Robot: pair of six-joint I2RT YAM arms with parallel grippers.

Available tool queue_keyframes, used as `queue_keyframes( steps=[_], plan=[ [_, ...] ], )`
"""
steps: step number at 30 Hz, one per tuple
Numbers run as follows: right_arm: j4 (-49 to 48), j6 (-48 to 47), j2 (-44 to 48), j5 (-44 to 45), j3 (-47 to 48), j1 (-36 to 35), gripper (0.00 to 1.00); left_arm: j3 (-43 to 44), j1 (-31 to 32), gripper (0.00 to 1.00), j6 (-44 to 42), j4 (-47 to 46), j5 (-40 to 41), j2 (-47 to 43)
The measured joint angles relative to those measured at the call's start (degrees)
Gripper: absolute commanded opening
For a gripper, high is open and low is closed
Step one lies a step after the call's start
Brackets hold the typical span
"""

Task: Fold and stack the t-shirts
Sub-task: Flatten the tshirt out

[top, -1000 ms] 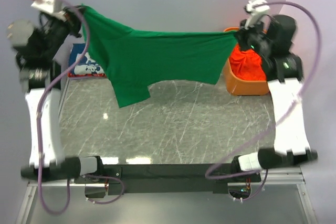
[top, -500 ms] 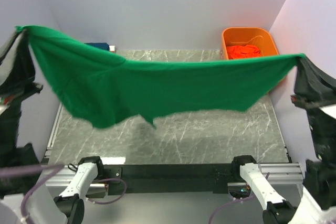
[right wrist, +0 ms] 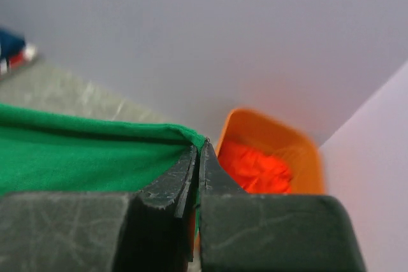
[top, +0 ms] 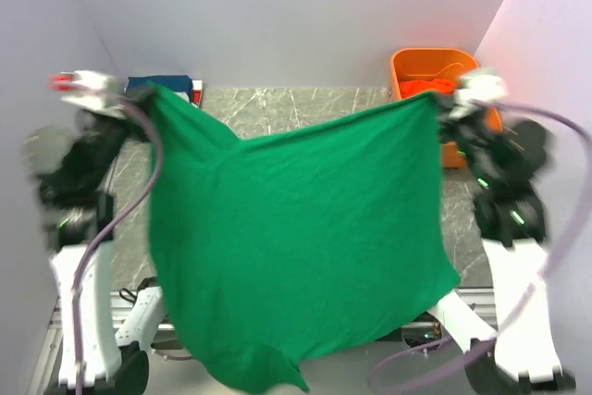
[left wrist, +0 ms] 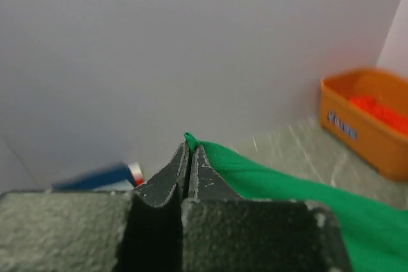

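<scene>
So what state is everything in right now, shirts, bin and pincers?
green t-shirt: held up, spread, hanging between both pincers.
left pincer: shut on one top corner.
right pincer: shut on the other corner.
orange bin: upright, orange-red t-shirt crumpled inside.
dark blue t-shirt: lying far left.

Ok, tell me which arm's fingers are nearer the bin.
Right. The right fingers are just beside the bin; the left fingers are across the table, at the shirt's other corner.
</scene>
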State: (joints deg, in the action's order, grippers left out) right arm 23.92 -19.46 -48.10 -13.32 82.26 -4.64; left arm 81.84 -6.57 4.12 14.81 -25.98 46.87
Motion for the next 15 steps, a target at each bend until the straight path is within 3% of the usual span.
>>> queue_keyframes(
  steps=[7,10,15],
  plan=[
    [-3.41,-3.21,-9.18,-1.18,-21.9,-3.3,0.0,-29.68,0.0,0.01,0.02,-2.58,-4.22,3.23],
    [-6.25,-4.59,-12.9,-0.04,-29.44,-6.95,0.0,-34.36,0.02,0.01,-0.2,-5.75,-4.98,9.03],
    [-12.94,-5.81,-23.26,1.84,-30.8,-10.49,0.0,-35.41,0.02,0.01,-1.6,-13.53,-5.05,21.22]
  ],
)
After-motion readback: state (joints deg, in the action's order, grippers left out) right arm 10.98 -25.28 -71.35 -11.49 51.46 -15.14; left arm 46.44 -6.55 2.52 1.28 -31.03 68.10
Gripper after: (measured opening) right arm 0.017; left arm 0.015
